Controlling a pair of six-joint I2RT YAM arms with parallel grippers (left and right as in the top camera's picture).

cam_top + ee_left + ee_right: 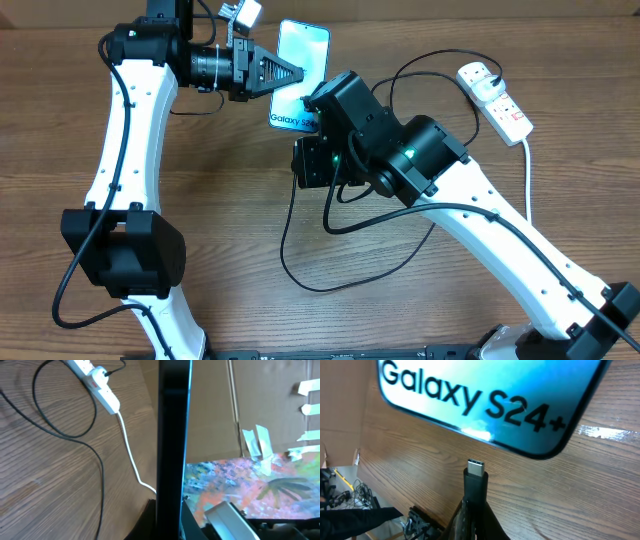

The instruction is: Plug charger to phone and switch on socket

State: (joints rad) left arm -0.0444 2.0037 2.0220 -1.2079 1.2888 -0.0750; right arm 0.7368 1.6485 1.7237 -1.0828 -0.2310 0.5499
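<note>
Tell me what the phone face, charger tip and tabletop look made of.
Phone: glossy face, likely glass, with sharp glare. Charger: silvery metal tip on matte black, probably plastic, body. Tabletop: wood grain, slight sheen, possibly laminate.

1 phone (308,45), 1 charger (475,484), 1 socket (497,97), 1 left hand (299,72), 1 right hand (311,101)

The charger (475,485) points at the phone (485,400), just apart.
</note>
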